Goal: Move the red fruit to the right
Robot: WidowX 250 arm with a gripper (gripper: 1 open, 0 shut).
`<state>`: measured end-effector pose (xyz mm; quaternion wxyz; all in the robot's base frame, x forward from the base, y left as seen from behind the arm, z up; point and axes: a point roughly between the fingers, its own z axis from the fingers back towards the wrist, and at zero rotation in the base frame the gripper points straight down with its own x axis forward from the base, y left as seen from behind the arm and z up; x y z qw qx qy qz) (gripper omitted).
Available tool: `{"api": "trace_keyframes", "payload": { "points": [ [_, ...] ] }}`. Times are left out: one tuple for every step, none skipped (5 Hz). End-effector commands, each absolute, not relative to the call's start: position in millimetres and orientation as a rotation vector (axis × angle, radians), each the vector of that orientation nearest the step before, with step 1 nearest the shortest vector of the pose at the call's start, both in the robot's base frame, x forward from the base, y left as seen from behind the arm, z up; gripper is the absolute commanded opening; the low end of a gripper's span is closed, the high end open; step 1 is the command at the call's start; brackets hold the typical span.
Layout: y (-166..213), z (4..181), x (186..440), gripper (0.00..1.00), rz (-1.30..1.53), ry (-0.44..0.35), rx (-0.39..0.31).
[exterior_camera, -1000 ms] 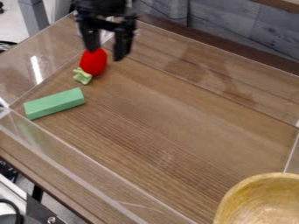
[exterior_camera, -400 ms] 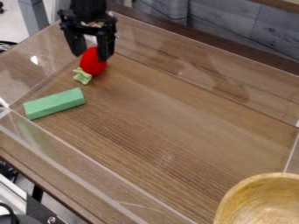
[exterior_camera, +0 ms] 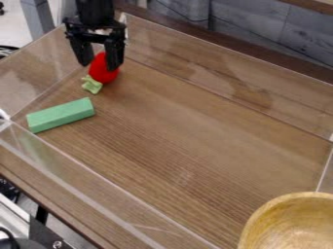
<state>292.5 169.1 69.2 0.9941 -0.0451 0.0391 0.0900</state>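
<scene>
One rounded red fruit (exterior_camera: 100, 69) – pale leafy cap at its lower end – sits beyond the flat green block (exterior_camera: 60, 115); gripper (exterior_camera: 97, 55) over it, jaws wide, empty.

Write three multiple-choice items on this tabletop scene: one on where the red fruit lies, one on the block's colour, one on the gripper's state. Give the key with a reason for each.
1. Where does the red fruit lie on the wooden table?
A. in the far left part, beyond the block
B. in the wooden bowl
C. at the near right edge

2. What colour is the flat rectangular block?
A. blue
B. green
C. yellow

3. How does the gripper stand?
A. shut on the block
B. open, directly over the fruit
C. open, above the bowl

Key: 1 A, the fruit sits up left, farther back than the block, while the wooden bowl is at the near right corner. 2 B, the block is plainly green. 3 B, its two fingers are spread apart just above the fruit, gripping nothing.
</scene>
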Motion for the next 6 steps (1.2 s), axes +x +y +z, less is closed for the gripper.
{"api": "trace_keyframes", "payload": {
  "points": [
    [182,81.6,304,1.00,0.185,0.017,-0.071],
    [186,76.0,308,1.00,0.191,0.019,-0.080],
    [190,70.7,310,1.00,0.197,0.023,-0.087],
    [193,65.8,313,1.00,0.202,0.028,-0.096],
    [195,62.1,315,1.00,0.208,0.030,-0.106],
    [195,59.6,316,1.00,0.211,0.031,-0.115]
  ]
}}
